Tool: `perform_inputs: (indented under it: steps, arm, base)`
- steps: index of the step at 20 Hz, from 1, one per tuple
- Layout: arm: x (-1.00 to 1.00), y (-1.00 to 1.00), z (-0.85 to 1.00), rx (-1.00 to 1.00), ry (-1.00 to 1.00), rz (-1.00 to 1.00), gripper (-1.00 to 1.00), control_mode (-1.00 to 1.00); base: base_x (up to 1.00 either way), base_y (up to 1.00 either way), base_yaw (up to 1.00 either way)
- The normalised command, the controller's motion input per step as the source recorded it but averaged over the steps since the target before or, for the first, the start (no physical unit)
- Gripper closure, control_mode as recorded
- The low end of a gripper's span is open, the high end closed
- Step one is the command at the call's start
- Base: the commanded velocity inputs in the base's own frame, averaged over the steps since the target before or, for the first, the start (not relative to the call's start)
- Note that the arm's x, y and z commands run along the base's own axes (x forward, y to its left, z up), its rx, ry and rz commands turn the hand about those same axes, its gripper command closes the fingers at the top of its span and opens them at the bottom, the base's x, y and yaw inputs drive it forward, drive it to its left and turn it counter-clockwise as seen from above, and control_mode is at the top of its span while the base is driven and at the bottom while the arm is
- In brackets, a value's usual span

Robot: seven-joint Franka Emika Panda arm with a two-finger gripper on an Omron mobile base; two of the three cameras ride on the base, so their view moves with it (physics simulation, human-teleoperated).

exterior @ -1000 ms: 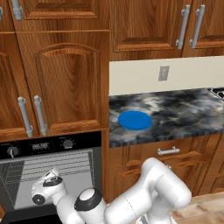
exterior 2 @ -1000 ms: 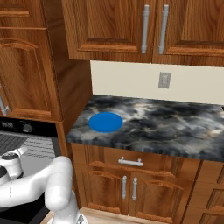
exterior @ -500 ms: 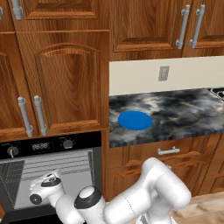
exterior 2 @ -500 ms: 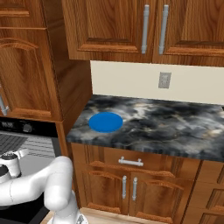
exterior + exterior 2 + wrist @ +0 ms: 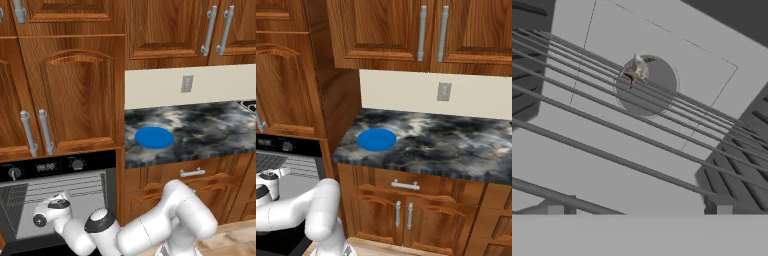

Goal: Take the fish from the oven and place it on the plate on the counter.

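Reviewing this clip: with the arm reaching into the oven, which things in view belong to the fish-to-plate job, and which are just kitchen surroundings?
Part of the job:
- fish, small, on the wire rack
- oven, door open
- plate, blue, bare
- counter
- gripper, open, holding nothing

Just surroundings:
- wall outlet
- upper cabinets
- drawers under the counter

A small silvery fish [image 5: 635,73] lay on the wire rack inside the open oven [image 5: 55,187]; the blue plate [image 5: 154,137] sat flat on the marbled counter [image 5: 210,127].
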Motion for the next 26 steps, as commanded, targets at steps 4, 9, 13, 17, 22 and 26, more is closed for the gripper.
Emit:
perform_inputs:
  steps: [4, 9, 13, 17, 22, 26]
  arm:
    - [-0.78, -0.1, -1.0, 0.21, -0.02, -0.12, 1.0, -1.0]
    - [-0.99, -0.12, -1.0, 0.19, 0.0, -0.08, 1.0, -1.0]
    - [-1.0, -0.07, -1.0, 0.16, 0.0, -0.06, 1.0, -1.0]
    - [-1.0, 0.0, -1.0, 0.14, 0.0, -0.03, 1.0, -1.0]
    - [-1.0, 0.0, -1.0, 0.12, 0.0, 0.0, 1.0, -1.0]
    - [-1.0, 0.0, -1.0, 0.12, 0.0, 0.0, 1.0, -1.0]
  base:
    - [0.0, 0.0, 0.0]
    - [0.0, 0.0, 0.0]
    - [0.0, 0.0, 0.0]
    - [0.0, 0.0, 0.0]
    - [0.0, 0.0, 0.0]
    - [0.0, 0.0, 0.0]
